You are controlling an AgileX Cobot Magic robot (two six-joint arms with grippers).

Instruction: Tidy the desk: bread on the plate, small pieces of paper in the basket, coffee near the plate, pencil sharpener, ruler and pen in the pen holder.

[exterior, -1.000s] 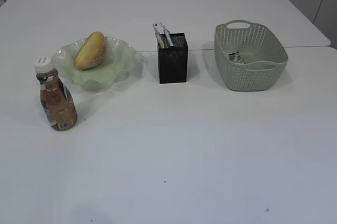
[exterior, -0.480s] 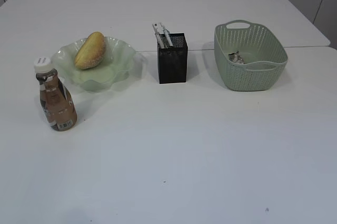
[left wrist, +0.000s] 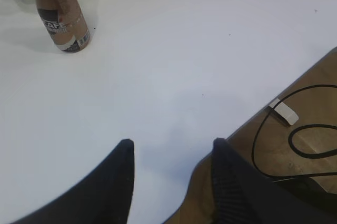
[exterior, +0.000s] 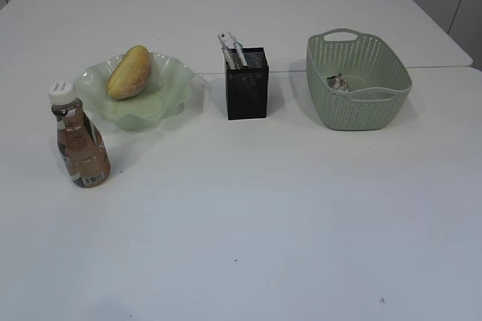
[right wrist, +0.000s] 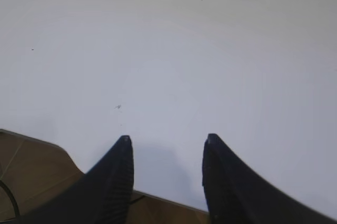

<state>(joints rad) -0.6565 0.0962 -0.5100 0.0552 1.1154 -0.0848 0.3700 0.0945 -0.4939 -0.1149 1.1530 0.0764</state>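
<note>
Nothing has shifted over the last second: bread [exterior: 129, 72] on the plate [exterior: 172, 89], coffee [exterior: 80, 140] at left; left gripper [left wrist: 171, 150] and right gripper [right wrist: 166, 148] hang half-open, empty, so tidying looks finished.

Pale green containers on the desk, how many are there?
2. The scalloped glass plate sits at left holding the bread; the perforated basket sits at right, beyond the pen holder.

"CAFE" is printed in white on the brown label of the coffee [left wrist: 59, 20]. The smaller print below cannot be read.
</note>
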